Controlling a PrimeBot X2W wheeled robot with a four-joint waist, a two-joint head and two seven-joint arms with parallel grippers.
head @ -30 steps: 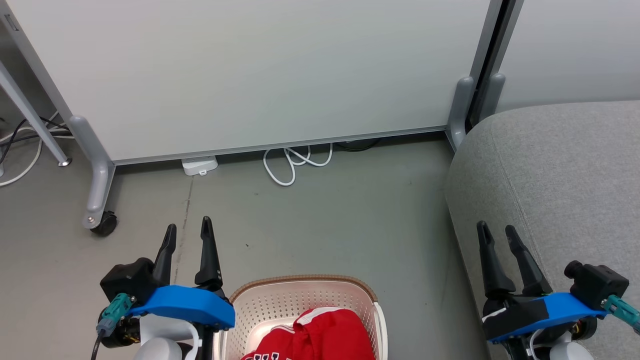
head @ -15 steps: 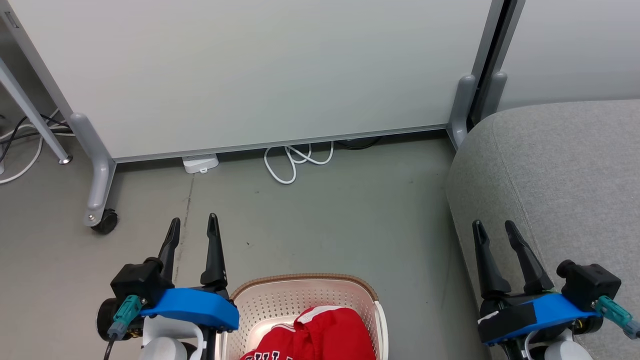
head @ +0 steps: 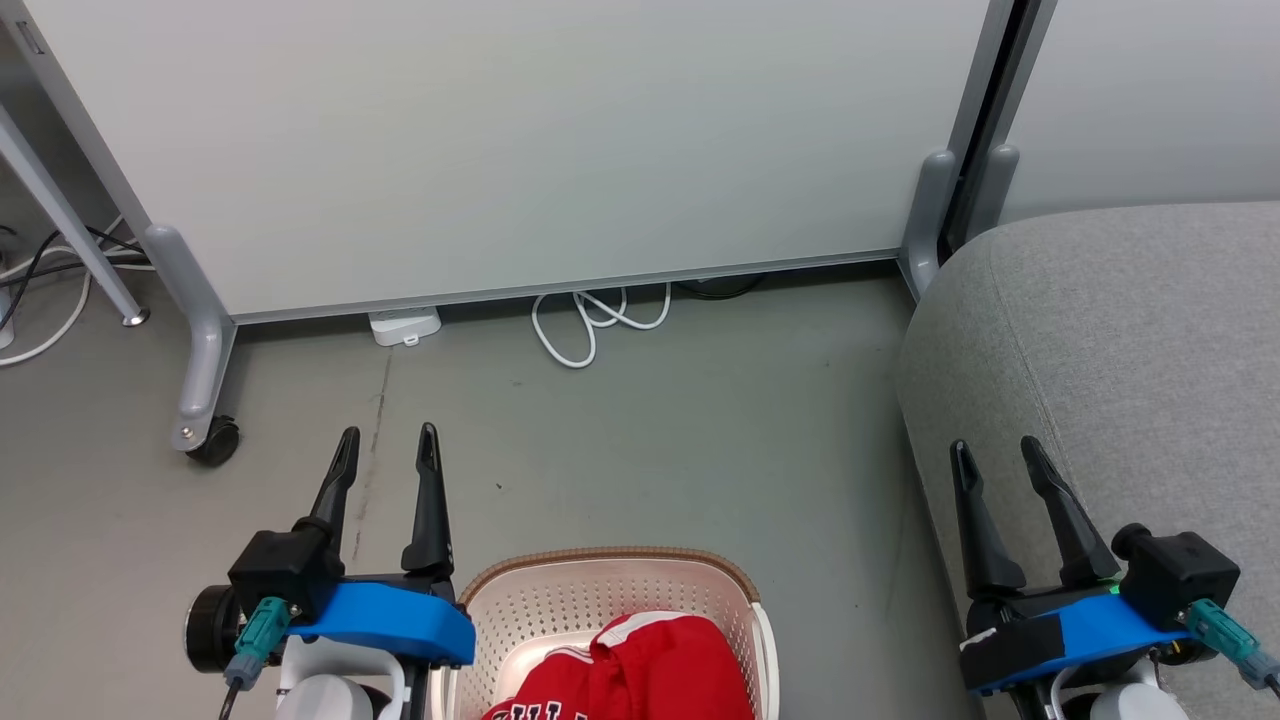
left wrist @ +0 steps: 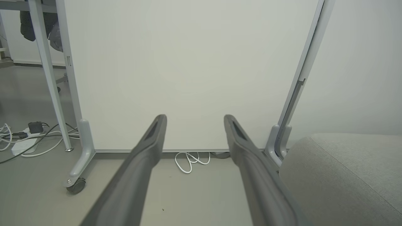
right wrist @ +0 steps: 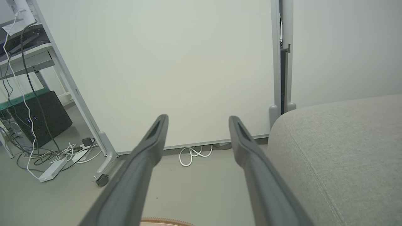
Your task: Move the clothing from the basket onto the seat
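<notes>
Red clothing (head: 640, 670) with white-striped trim and some lettering lies bunched in the cream basket (head: 560, 600) with a brown rim, at the bottom middle of the head view. The grey seat (head: 1130, 340) rises at the right, also seen in the left wrist view as the seat (left wrist: 342, 169) and in the right wrist view as the seat (right wrist: 345, 147). My left gripper (head: 388, 438) stands open left of the basket, over the floor. My right gripper (head: 996, 446) is open at the seat's near edge. Both hold nothing: left gripper (left wrist: 193, 116), right gripper (right wrist: 197, 117).
A white partition panel (head: 500, 140) on a grey wheeled foot (head: 205, 430) stands ahead. A white cable loop (head: 590, 325) and a small white box (head: 404, 326) lie at its base. More cables (right wrist: 59, 157) and a black case (right wrist: 40, 119) sit far left. The basket's rim (right wrist: 166, 222) edges the right wrist view.
The left gripper has turned and shifted slightly right and back; the right gripper has turned a little. The picture has shifted slightly. The basket and clothing lie as before.
</notes>
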